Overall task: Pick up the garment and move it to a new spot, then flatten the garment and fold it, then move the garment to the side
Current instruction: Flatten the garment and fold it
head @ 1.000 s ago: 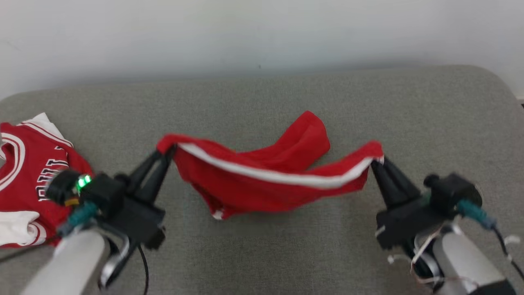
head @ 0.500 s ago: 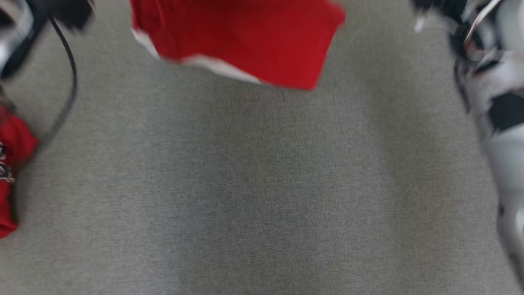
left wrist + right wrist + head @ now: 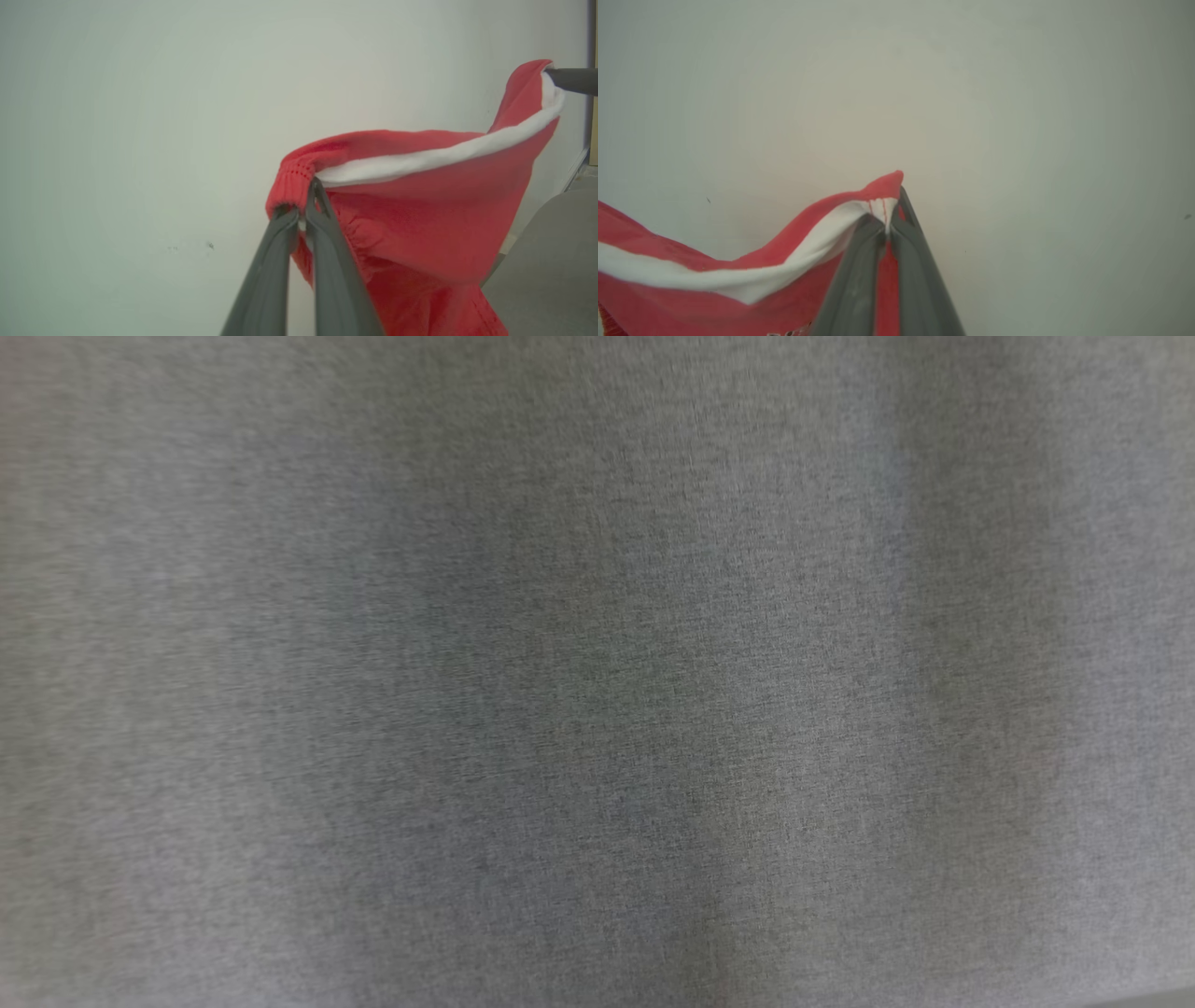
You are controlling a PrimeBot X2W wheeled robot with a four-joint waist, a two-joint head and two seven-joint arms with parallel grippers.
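With the left claw (image 3: 306,212) pinching one end of the red garment's (image 3: 420,210) white-striped edge and the right claw (image 3: 887,221) pinching the other, the garment hanging in the air between them, draw the claws apart evenly before lowering it flat.

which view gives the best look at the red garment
The left wrist view: the garment stretches from the left gripper, shut on its ribbed edge, across to the right gripper, white stripe and hanging body visible. The right wrist view gives one pinched corner and some stripe. The head view looks at the grey surface.
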